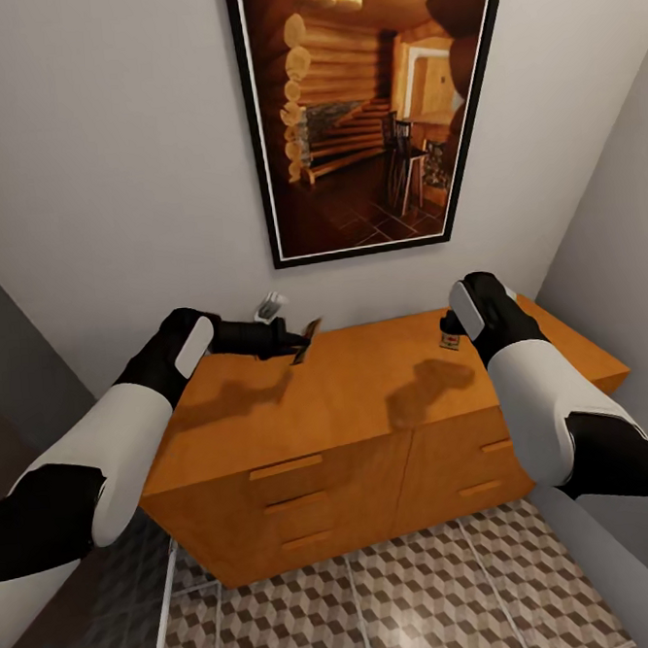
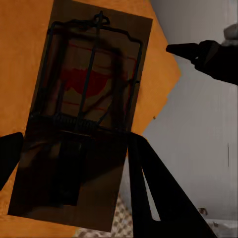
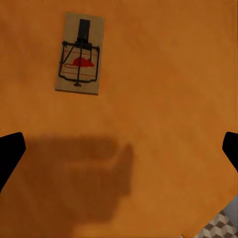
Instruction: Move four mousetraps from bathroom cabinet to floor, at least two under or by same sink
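Two mousetraps were visible. One mousetrap point(image 1: 307, 340) was held tilted on edge in the left gripper point(image 1: 296, 343), above the back left part of the cabinet's top; in the left wrist view this held mousetrap point(image 2: 84, 124) lay close against the camera, its dark wire spring and bar over a red mark on the brown board, with the dark fingers point(image 2: 153, 193) closed against its lower end. The second mousetrap point(image 1: 450, 339) lay flat on the cabinet point(image 1: 361, 428) near the back right of the top, just beside the right arm's wrist. From the right wrist view that same lying mousetrap point(image 3: 80, 53) rested flat on the orange wood, showing a red mouse print under its wire frame.

The right gripper point(image 3: 119, 148) hung over the cabinet top with its two fingertips point(image 3: 10, 148) far apart at opposite edges of its own camera's picture, holding nothing, its shadow cast on the wood beneath.

The cabinet stood against a white wall and showed five bar handles on its drawer fronts: three on the left side and two on the right. One large framed picture point(image 1: 370, 106) of a log interior hung on the wall above it. A small pale piece by the left gripper was part of its wrist. In front of the cabinet lay the bathroom floor point(image 1: 414, 599) with its cube-patterned tiles.
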Motion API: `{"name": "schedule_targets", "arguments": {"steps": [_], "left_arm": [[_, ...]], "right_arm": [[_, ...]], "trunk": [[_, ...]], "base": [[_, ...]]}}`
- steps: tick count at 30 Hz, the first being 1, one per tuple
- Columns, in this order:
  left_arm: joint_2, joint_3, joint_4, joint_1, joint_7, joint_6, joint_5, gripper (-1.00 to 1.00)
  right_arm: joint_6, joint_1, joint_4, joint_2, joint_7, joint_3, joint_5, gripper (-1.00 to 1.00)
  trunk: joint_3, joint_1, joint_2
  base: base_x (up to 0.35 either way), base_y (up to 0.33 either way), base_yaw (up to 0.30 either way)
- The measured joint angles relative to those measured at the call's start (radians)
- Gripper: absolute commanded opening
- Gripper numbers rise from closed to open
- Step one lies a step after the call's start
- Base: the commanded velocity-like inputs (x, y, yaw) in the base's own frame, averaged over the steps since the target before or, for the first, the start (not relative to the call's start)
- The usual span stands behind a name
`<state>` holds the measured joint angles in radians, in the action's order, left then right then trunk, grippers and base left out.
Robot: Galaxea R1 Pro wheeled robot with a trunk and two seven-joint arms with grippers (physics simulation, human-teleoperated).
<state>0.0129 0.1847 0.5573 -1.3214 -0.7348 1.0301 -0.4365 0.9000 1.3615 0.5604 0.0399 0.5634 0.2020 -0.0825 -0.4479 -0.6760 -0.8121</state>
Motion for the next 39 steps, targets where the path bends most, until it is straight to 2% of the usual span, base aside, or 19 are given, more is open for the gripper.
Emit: {"name": "schedule_targets", "arguments": {"steps": [4, 8, 9, 10, 16, 17, 19, 39], "left_arm": [[-0.002, 0.004, 0.0, 0.0, -0.097, -0.001, 0.004, -1.0], [-0.01, 0.013, 0.001, 0.0, -0.12, -0.002, 0.002, -1.0], [-0.025, 0.033, 0.014, 0.001, -0.172, 0.0, -0.002, -1.0], [-0.027, 0.037, 0.016, 0.001, -0.183, -0.003, 0.004, -1.0], [-0.03, 0.042, 0.045, 0.002, -0.198, -0.004, 0.004, -1.0], [-0.031, 0.043, 0.097, 0.001, -0.201, -0.001, -0.003, -1.0], [-0.031, 0.044, 0.108, 0.002, -0.201, -0.004, 0.004, -1.0], [-0.032, 0.044, 0.123, 0.002, -0.2, -0.004, 0.006, -1.0]], "right_arm": [[-0.008, 0.0, 0.0, -0.001, 0.0, 0.001, 0.001, 1.0], [-0.01, 0.0, 0.0, -0.001, -0.001, 0.001, 0.001, 1.0], [-0.011, 0.0, 0.0, -0.001, -0.001, 0.001, 0.001, 1.0], [-0.012, 0.0, 0.0, -0.001, -0.001, 0.001, 0.001, 1.0], [-0.011, 0.0, 0.0, -0.001, -0.002, 0.0, 0.0, 1.0], [-0.011, 0.0, 0.0, -0.001, -0.003, 0.0, 0.0, 1.0], [-0.012, 0.0, 0.0, -0.001, -0.003, 0.0, -0.001, 1.0], [-0.012, 0.0, 0.0, -0.001, -0.005, 0.001, -0.002, 1.0]], "trunk": [[0.0, 0.0, 0.0], [0.0, 0.0, 0.0], [0.0, 0.0, 0.0], [0.0, 0.0, 0.0], [0.0, 0.0, 0.0], [0.0, 0.0, 0.0], [0.0, 0.0, 0.0], [0.0, 0.0, 0.0]], "base": [[0.0, 0.0, 0.0], [0.0, 0.0, 0.0], [0.0, 0.0, 0.0], [0.0, 0.0, 0.0], [0.0, 0.0, 0.0], [0.0, 0.0, 0.0], [0.0, 0.0, 0.0], [0.0, 0.0, 0.0]]}}
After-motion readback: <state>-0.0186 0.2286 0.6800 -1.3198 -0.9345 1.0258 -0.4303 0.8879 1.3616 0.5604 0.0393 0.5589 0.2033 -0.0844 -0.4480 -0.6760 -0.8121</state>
